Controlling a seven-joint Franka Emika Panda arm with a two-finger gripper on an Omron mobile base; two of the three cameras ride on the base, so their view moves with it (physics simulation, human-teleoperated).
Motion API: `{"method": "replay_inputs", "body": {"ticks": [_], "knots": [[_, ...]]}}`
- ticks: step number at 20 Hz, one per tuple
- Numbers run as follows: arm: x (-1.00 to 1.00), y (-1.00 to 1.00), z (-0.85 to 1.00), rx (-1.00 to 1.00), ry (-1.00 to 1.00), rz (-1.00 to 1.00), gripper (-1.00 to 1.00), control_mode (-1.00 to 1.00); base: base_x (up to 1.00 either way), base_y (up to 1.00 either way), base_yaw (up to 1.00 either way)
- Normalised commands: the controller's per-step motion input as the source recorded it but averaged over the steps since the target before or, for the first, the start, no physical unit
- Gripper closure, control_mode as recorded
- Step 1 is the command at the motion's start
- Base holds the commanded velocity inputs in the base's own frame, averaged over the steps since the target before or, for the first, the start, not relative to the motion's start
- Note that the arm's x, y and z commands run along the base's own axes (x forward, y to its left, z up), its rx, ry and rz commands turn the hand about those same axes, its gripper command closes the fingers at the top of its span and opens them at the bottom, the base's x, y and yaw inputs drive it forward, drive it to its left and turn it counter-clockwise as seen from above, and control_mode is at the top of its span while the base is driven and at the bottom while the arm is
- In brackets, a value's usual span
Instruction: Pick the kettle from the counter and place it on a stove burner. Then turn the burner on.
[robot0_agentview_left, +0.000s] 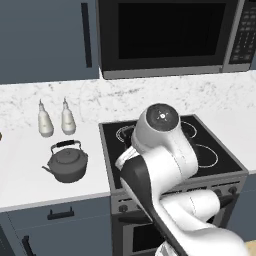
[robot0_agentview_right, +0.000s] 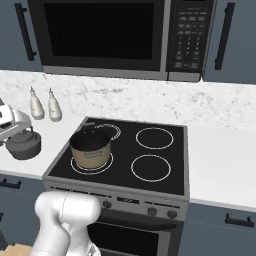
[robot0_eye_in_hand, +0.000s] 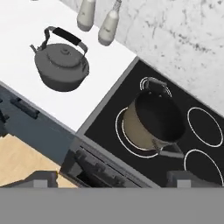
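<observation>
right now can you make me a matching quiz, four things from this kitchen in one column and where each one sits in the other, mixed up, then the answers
Things:
1. kettle
2. tan pot
3. two white bottles
4. microwave

Places:
A. on the front left burner of the cooktop
B. mounted above the stove
C. on the counter left of the stove, near the front edge
D. on the counter by the back wall, behind the kettle

Right pairs: 1-C, 2-A, 3-D, 4-B
</observation>
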Motion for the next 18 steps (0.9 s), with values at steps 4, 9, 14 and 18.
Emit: {"method": "replay_inputs", "body": {"ticks": [4,9,14,18], "knots": [[-0.10,1.00,-0.05,-0.16,-0.14,0.39,-1.00,-1.00,0.00,0.00,0.00],[0.26,1.00,-0.04,-0.11,0.00,0.40,-1.00,-1.00,0.00,0.00,0.00],[0.68,1.00,-0.03,-0.25,0.02,0.19,-1.00,-1.00,0.00,0.00,0.00],[0.85,0.83,-0.01,-0.22,0.04,0.00,-1.00,-1.00,0.00,0.00,0.00]]}}
